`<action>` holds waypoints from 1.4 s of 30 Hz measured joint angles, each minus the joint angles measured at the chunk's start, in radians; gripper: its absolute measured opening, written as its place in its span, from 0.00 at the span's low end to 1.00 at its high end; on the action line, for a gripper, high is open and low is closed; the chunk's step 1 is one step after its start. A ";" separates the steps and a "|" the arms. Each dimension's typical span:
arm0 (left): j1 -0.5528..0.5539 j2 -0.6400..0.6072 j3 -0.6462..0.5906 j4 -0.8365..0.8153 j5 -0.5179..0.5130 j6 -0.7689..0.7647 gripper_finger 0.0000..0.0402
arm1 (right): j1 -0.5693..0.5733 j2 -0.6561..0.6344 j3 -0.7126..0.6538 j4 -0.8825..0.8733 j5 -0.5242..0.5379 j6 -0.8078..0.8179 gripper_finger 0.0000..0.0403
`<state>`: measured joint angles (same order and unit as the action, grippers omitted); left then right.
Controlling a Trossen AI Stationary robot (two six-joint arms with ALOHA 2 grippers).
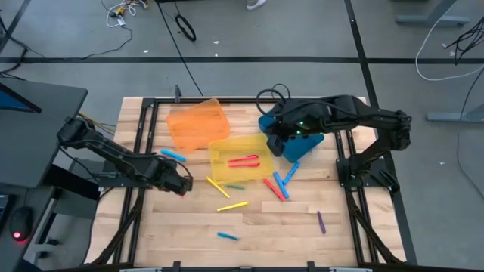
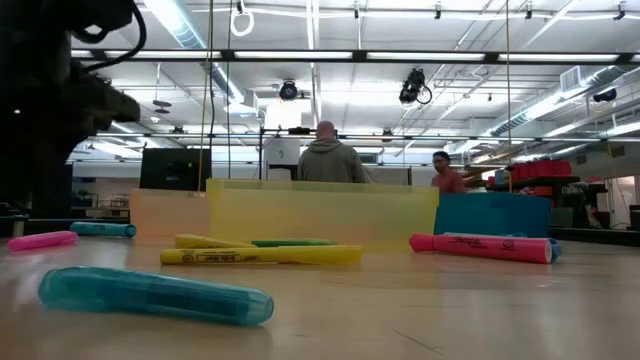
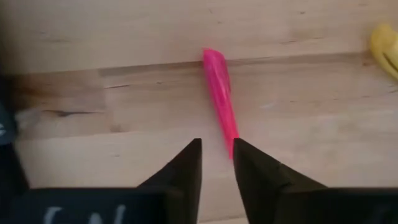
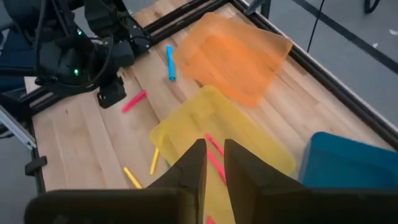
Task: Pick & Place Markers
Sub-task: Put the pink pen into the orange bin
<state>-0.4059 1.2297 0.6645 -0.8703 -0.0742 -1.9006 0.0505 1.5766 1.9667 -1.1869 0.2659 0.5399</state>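
Left claw [image 3: 216,163] slightly parted, empty, pink marker [image 3: 221,96] lengthwise just beyond its tips

A light wooden table [image 1: 265,227] is seen from above, with three translucent plastic bins near its far side: an orange bin [image 1: 197,122], a yellow bin [image 1: 238,157] with two red markers [image 1: 245,160] inside, and a blue bin [image 1: 302,143] partly covered by the right gripper [image 1: 278,143]. The left gripper [image 1: 184,183] is placed low beside the yellow bin. Yellow, blue, red, green and purple markers are scattered on the wood.
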 joint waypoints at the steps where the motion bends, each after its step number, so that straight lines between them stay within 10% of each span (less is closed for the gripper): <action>1: 0.001 0.000 -0.009 0.020 -0.001 0.001 0.29 | 0.000 0.006 0.000 0.007 0.001 0.002 0.14; 15: 0.065 0.057 -0.068 0.167 -0.058 0.005 0.50 | -0.001 0.050 0.000 0.046 -0.041 -0.112 0.14; 42: 0.112 0.202 -0.040 0.199 0.041 0.068 0.23 | -0.001 0.049 0.000 -0.029 -0.049 -0.317 0.14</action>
<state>-0.2943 1.4319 0.6247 -0.6717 -0.0328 -1.8323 0.0494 1.6260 1.9667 -1.2156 0.2173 0.2226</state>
